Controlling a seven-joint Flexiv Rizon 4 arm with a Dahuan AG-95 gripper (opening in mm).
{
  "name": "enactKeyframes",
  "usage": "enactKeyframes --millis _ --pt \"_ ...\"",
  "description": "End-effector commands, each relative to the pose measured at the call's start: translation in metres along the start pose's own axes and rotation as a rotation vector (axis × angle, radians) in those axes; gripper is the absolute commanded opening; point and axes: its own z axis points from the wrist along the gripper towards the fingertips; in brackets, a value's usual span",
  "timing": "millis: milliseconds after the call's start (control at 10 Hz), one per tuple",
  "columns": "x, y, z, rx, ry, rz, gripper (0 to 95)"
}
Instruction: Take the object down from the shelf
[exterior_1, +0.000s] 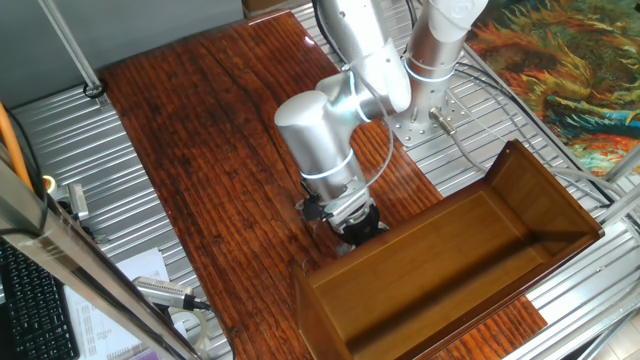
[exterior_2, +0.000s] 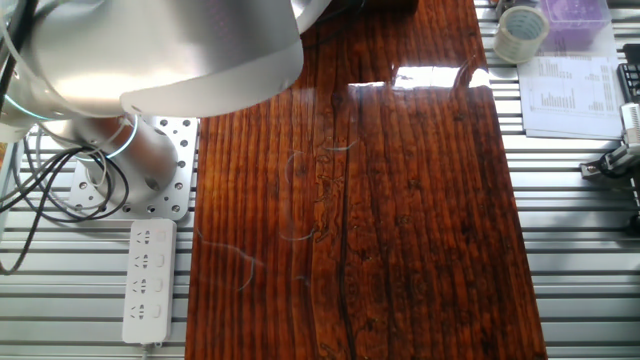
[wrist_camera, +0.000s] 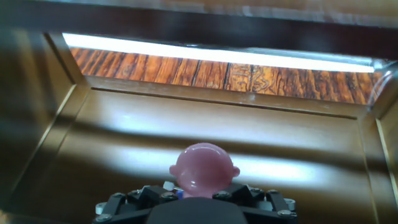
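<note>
In the hand view the object (wrist_camera: 204, 169), a rounded pink item with a small blue bit at its base, sits right at my gripper (wrist_camera: 202, 194), which is shut on it. The fingertips are hidden behind the gripper body. Beyond it lies the brown polished inside of the shelf (wrist_camera: 217, 124), with its side walls at left and right. In one fixed view the gripper (exterior_1: 357, 224) reaches down at the left wall of the shelf (exterior_1: 450, 260), and the object is hidden there. The other fixed view shows neither of them.
The shelf stands on the reddish striped tabletop (exterior_1: 200, 130). The arm's base plate (exterior_2: 150, 170) and a white power strip (exterior_2: 148, 280) lie left of it. A tape roll (exterior_2: 522, 32) and papers (exterior_2: 570, 95) lie at the far right. A keyboard (exterior_1: 35, 300) is off the table.
</note>
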Motion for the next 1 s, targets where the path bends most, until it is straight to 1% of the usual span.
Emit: enactKeyframes --millis 100,300,500,1000 --pt "-0.0004 -0.0017 0.0041 0.016 0.002 -0.001 76.0" --pt "-0.0017 -0.0017 0.0053 0.019 -0.001 0.002 76.0" --pt "-0.0047 -0.0016 0.0078 0.027 -0.018 0.012 76.0" --pt "-0.0081 -0.0016 0.0113 0.046 -0.023 0.017 76.0"
